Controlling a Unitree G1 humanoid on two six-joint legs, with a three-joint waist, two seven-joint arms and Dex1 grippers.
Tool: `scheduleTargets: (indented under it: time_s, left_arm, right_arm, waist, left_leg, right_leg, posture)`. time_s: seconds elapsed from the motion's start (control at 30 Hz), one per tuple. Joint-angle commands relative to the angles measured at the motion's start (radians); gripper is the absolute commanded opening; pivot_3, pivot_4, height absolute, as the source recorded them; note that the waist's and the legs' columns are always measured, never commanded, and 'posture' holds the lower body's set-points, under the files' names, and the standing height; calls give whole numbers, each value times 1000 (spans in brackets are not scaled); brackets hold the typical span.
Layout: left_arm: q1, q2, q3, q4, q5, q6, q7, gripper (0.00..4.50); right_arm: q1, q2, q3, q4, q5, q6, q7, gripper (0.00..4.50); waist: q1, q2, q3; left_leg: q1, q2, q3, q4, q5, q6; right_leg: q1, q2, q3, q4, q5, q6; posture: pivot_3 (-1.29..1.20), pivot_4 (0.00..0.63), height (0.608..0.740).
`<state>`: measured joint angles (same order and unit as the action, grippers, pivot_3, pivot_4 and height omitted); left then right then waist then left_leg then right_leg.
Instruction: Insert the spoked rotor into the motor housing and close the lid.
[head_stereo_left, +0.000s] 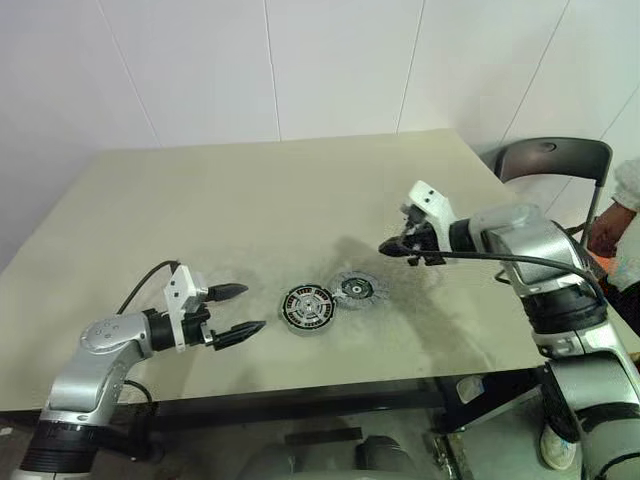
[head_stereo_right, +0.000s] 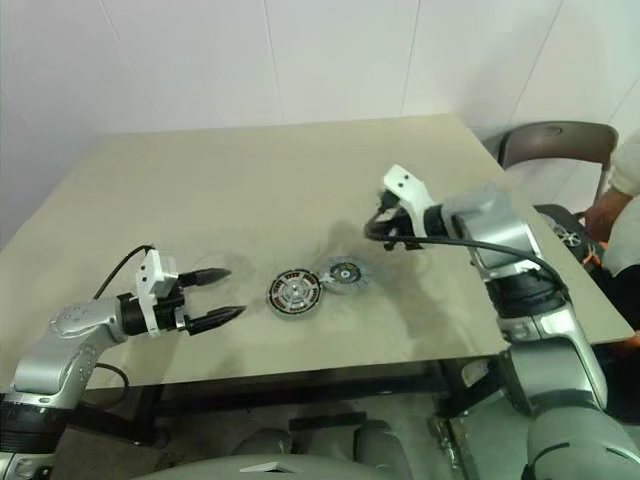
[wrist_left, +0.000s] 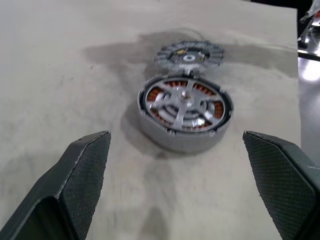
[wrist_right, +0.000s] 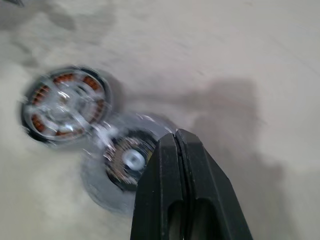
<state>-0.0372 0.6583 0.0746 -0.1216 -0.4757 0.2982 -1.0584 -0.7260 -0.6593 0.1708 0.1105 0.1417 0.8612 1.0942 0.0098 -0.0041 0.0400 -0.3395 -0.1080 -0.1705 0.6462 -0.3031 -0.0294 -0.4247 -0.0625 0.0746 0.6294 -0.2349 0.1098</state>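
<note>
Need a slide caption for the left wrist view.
Open left gripper faces the spoked rotor seated in its housing, lid lying behind.

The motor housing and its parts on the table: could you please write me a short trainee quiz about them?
1. True or false: the lid already covers the motor housing.
2. The spoked rotor sits: A) inside the motor housing, B) in a closed grip, C) under the lid.
3. Which is shut: the left end effector or the right end effector?

Key:
1. False. The lid lies on the table beside the motor housing.
2. A.
3. The right end effector, with nothing in it. The left end effector is open.
</note>
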Motion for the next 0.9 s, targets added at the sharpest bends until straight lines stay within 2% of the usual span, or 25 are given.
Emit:
scheduleTargets:
  time_s: [0.03,0.3,0.9]
  left_arm:
    - [0,8,33,-36,-21,5,8,4500]
    - [5,17,39,-42,-26,15,11,4500]
    - [-3,19,43,-61,-31,38,22,4500]
  right_arm:
    - [47,-24,-63,-8,17,-86,-38,17]
    - [232,-26,-84,-1,56,-209,-29,17]
    - [256,107,13,98,0,-333,-126,17]
  waist:
    - [0,0,0]
    - [3,0,0]
    - [3,0,0]
  left_leg:
    - [0,0,0,0,0,0]
    - [0,0,0,1,0,0]
    - [1,1,2,2,0,0]
  right_leg:
    - [0,0,0,0,0,0]
    - [1,0,1,0,0,0]
    - [2,0,1,0,1,0]
  posture:
    - [0,0,740]
    - [0,0,740]
    - [0,0,740]
